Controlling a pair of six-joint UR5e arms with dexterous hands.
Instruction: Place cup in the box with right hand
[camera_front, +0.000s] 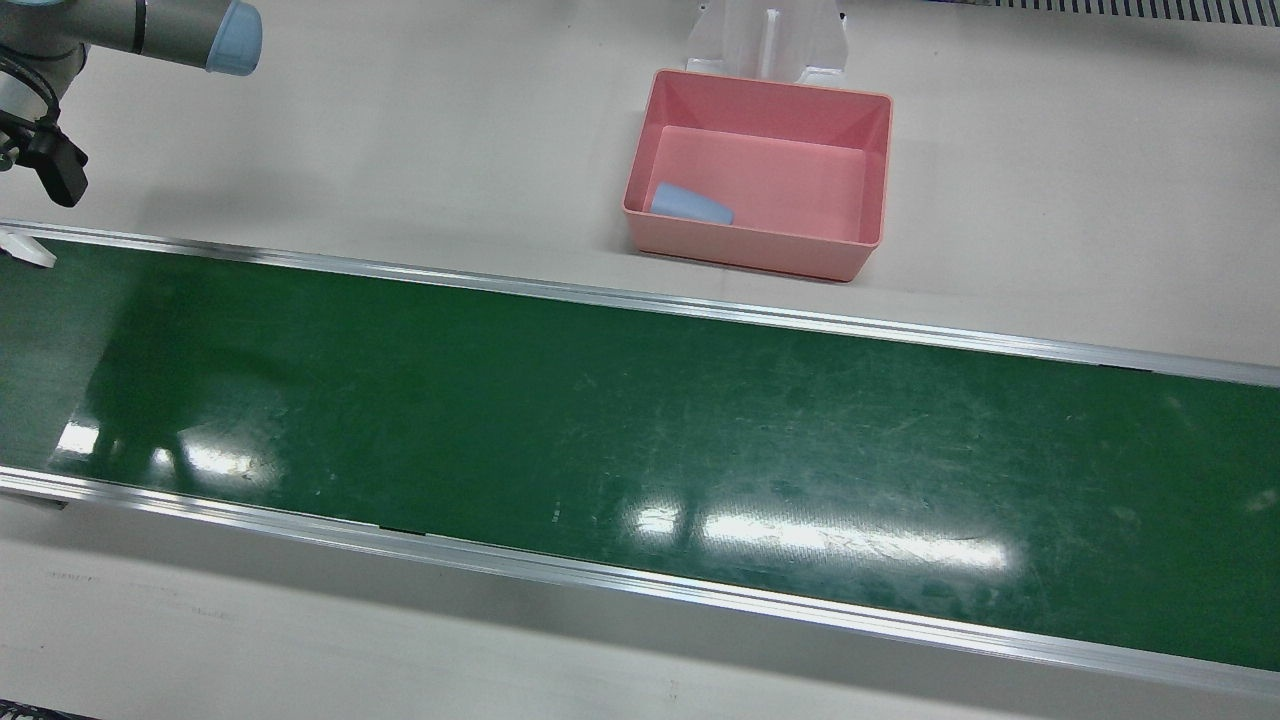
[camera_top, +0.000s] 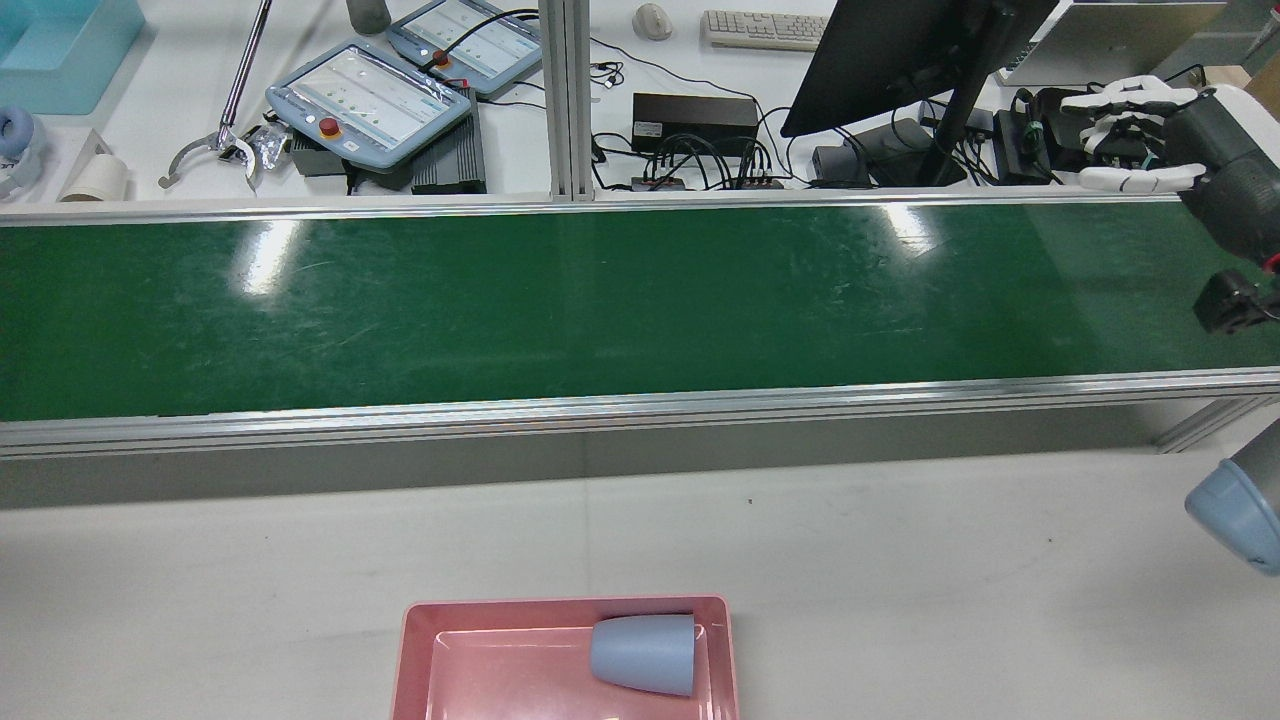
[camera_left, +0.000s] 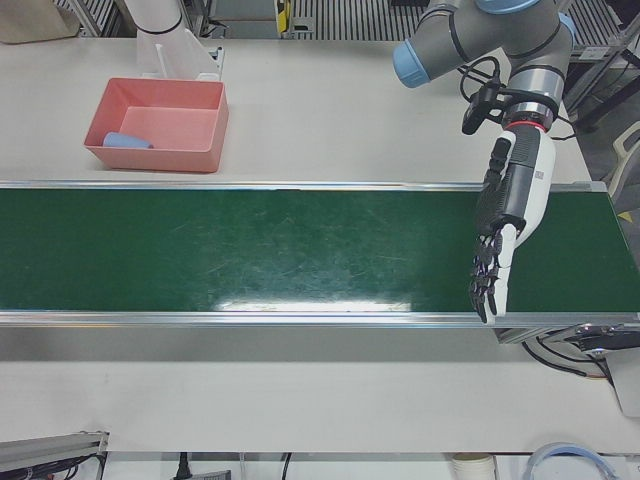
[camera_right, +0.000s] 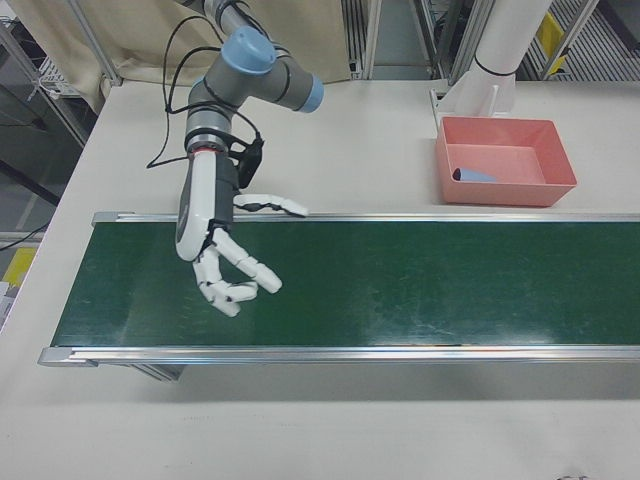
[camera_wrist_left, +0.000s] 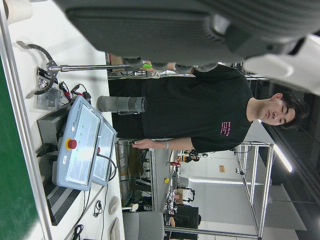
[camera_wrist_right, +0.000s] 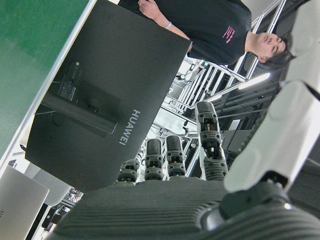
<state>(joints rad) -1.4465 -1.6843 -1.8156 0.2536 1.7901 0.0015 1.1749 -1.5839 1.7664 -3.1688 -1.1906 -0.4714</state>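
A light blue cup (camera_front: 690, 204) lies on its side inside the pink box (camera_front: 770, 85), against the wall nearest the belt. The rear view shows the cup (camera_top: 645, 653) at the right side of the box (camera_top: 420, 650). My right hand (camera_right: 225, 250) hovers over the far end of the green belt, well away from the box (camera_right: 500, 195), fingers spread and holding nothing. It also shows at the top right of the rear view as the right hand (camera_top: 1130, 135). My left hand (camera_left: 500, 240) hangs over the belt's other end, fingers straight and empty.
The green conveyor belt (camera_front: 640, 430) with metal rails runs across the table between the box and the operators' side. Beyond it stand a monitor (camera_top: 900, 50), teach pendants (camera_top: 370, 95) and a keyboard (camera_top: 765, 28). A person in a black shirt (camera_wrist_left: 200, 110) stands there.
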